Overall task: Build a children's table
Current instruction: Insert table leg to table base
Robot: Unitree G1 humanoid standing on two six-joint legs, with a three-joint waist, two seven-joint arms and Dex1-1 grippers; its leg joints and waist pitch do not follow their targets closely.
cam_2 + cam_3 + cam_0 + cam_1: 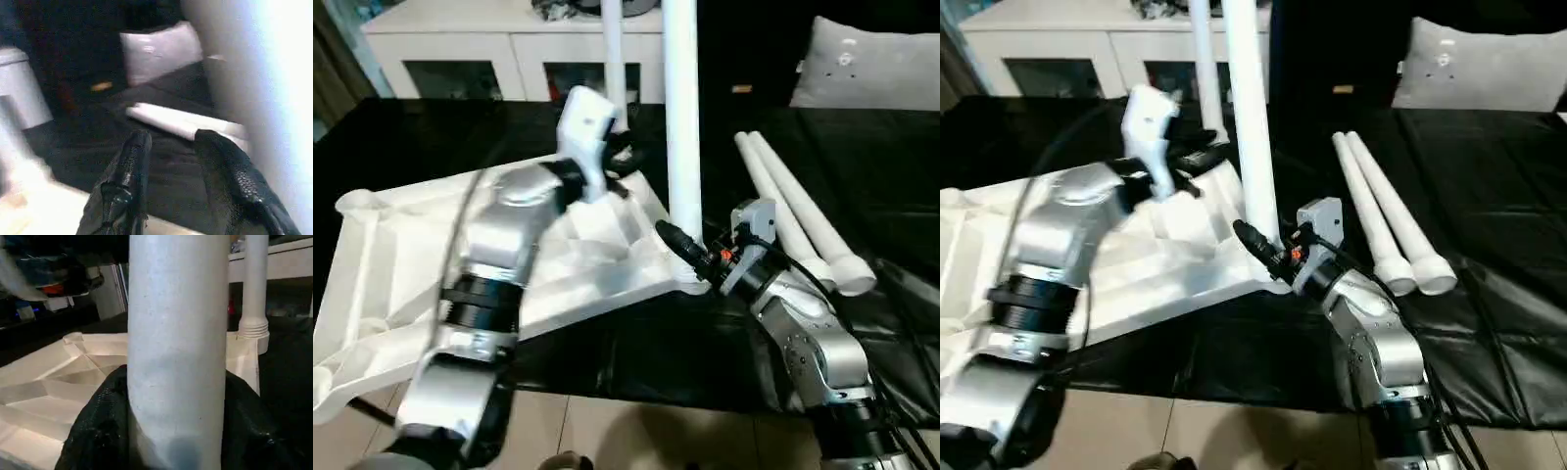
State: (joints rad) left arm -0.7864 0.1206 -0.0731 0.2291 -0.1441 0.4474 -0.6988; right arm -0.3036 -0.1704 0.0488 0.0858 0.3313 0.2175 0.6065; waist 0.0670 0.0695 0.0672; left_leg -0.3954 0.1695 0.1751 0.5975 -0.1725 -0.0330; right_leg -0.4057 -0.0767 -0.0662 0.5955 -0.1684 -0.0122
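The white table top [401, 264] lies upside down, ribs up, on the black work surface. Two white legs stand upright in its right-hand corner sockets: a near one [682, 117] and a far one [613, 59]. My right gripper [690, 253] is shut on the near leg [176, 342] just above its socket, with a black finger [93, 431] on either side. My left gripper [622, 152] hovers over the top beside the far leg, open [171, 147] with nothing between its fingers. Two loose legs [803, 215] lie side by side to the right.
A white glass-doored cabinet [460, 49] stands behind the work surface, and a grey cushion [871, 64] lies at the back right. The table top's near-left corner [333, 382] overhangs the front edge above the tiled floor. Black cables [901, 323] trail by my right arm.
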